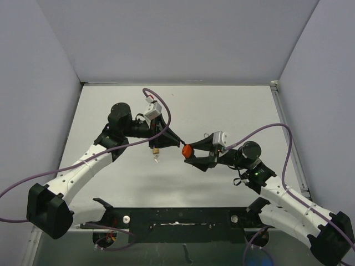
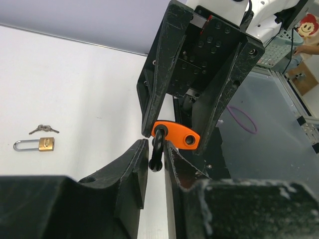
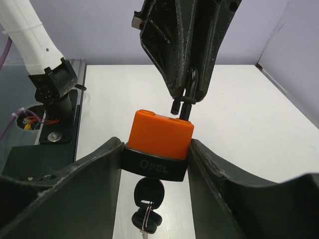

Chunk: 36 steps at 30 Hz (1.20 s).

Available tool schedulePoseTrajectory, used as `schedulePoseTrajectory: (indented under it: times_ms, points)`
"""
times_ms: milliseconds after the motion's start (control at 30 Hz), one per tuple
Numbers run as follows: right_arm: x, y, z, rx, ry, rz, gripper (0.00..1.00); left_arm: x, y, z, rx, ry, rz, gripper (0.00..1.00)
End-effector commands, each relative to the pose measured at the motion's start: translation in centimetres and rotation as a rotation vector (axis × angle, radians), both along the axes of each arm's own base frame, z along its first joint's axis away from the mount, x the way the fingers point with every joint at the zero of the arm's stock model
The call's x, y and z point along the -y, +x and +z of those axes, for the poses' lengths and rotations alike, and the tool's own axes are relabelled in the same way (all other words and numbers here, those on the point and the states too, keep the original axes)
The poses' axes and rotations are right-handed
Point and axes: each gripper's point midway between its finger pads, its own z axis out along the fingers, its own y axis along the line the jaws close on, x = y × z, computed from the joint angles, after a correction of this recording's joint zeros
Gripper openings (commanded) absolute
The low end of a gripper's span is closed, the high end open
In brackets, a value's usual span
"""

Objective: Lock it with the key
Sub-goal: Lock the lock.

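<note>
Top external view: the two arms meet over the middle of the bench [image 1: 233, 105]. The right gripper [image 1: 186, 151] reaches in from four o'clock, and its jaws clamp an orange padlock [image 1: 187, 149] held above the surface. The left gripper [image 1: 178, 144] comes from ten o'clock with its tips right at the padlock. Just off at nine o'clock, a small brass padlock [image 1: 156, 149] lies on the bench with a pair of loose keys [image 1: 157, 160] beside it at six o'clock.

Left wrist view: the left gripper [image 2: 155, 144] has its jaws narrow around the black shackle [image 2: 157, 152], one finger on each side. I cannot tell whether they actually press on it. The shackle sticks out of the orange padlock [image 2: 175, 134], which sits between the tips of the right gripper [image 2: 173, 139] coming down from twelve o'clock. Well apart at nine o'clock, the brass padlock [image 2: 46, 144] lies flat on the bench [image 2: 75, 89], the loose keys [image 2: 44, 129] just beyond it.

Right wrist view: the right gripper [image 3: 156, 144] holds the orange padlock [image 3: 159, 132] by its sides, the black band lettered OPEL facing the camera. A black-headed key [image 3: 148, 190] stands in the keyhole at six o'clock, and a second key [image 3: 147, 219] dangles from its ring. At twelve o'clock the shackle [image 3: 187, 102] runs up between the fingers of the left gripper [image 3: 188, 92].
</note>
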Motion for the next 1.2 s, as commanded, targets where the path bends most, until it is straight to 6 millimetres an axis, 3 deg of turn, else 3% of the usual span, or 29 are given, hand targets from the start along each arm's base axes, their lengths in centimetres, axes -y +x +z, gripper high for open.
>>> schedulePoseTrajectory:
  times_ms: [0, 200, 367, 633, 867, 1067, 1167]
  points:
    - [0.1, -0.2, 4.8, 0.129, 0.090, -0.009, 0.00, 0.0, -0.1, 2.5, 0.082, -0.039, 0.001, 0.15]
    - [0.0, -0.1, 4.5, 0.119, 0.082, -0.007, 0.00, 0.0, 0.3, 2.8, 0.094, -0.042, 0.037, 0.00]
    - [0.0, 0.5, 4.2, 0.104, 0.076, -0.031, 0.02, 0.1, 0.6, 3.0, 0.069, -0.029, 0.058, 0.00]
    - [0.1, 0.8, 4.9, 0.081, 0.074, -0.059, 0.49, -0.2, 1.8, 3.8, 0.039, 0.025, 0.135, 0.00]
    - [0.4, 0.6, 6.4, 0.079, 0.095, -0.063, 0.67, -0.6, 2.1, 4.6, 0.048, 0.081, 0.177, 0.00]
    - [0.3, 0.7, 6.9, 0.054, 0.093, -0.063, 0.77, -1.1, 1.1, 5.9, 0.122, 0.096, 0.160, 0.00]
    - [0.6, 1.5, 7.4, 0.025, 0.103, -0.102, 0.89, -1.1, 0.5, 6.0, 0.161, 0.120, 0.134, 0.00]
